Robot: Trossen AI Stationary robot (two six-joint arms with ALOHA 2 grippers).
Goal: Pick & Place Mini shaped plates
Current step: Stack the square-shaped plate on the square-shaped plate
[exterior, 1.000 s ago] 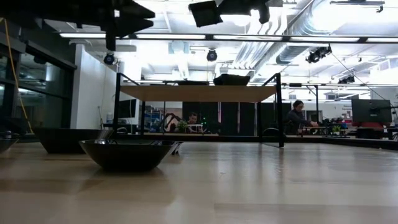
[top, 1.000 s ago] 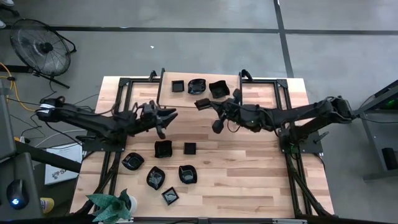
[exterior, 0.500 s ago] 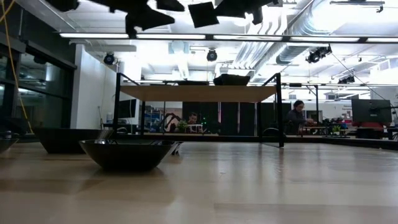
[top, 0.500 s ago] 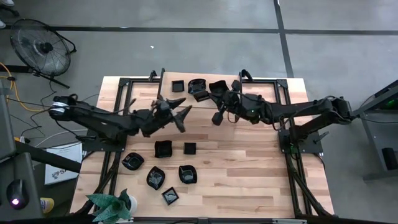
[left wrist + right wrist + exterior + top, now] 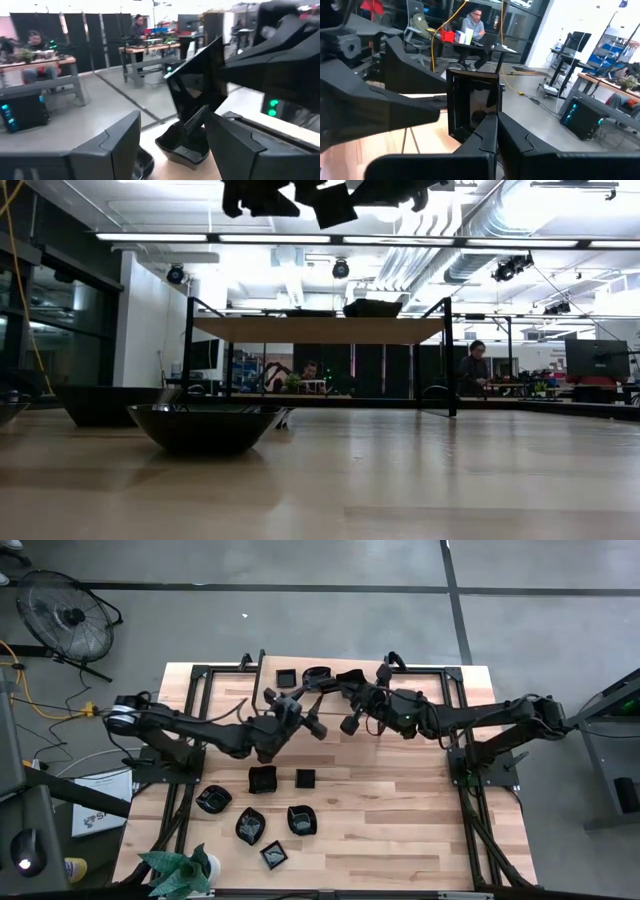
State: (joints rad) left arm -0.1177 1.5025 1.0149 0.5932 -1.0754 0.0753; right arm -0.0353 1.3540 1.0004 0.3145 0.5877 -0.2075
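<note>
My right gripper (image 5: 496, 131) is shut on a small square black plate (image 5: 470, 102), held in the air over the far middle of the table, in front of the raised shelf (image 5: 400, 675). My left gripper (image 5: 172, 150) is open and faces that plate (image 5: 195, 87); its fingers stand on either side, short of it. In the high view the left gripper (image 5: 304, 710) sits just left of the right gripper (image 5: 335, 692). Three plates lie on the shelf (image 5: 286, 677), (image 5: 318, 674), (image 5: 351, 681). Several more rest on the table (image 5: 262, 778), (image 5: 301, 820). My right gripper pinches the square plate between its two fingers by its rim (image 5: 487, 120). The plate is lifted clear and stands on edge beyond the fingertips, its hollow side turned toward the wrist camera.
A green plant (image 5: 180, 870) stands at the near left corner. A black bowl-like dish (image 5: 205, 428) and a dark tray (image 5: 105, 404) fill the low view's left. The metal shelf frame (image 5: 320, 330) spans the far side. Bare wood lies on the table's right half (image 5: 400, 810).
My left gripper has swung toward the table's right and far edge, up to the right gripper and its plate. My right gripper has carried the square plate a little toward the far edge and the left gripper. The plates on the table and shelf have stayed put.
</note>
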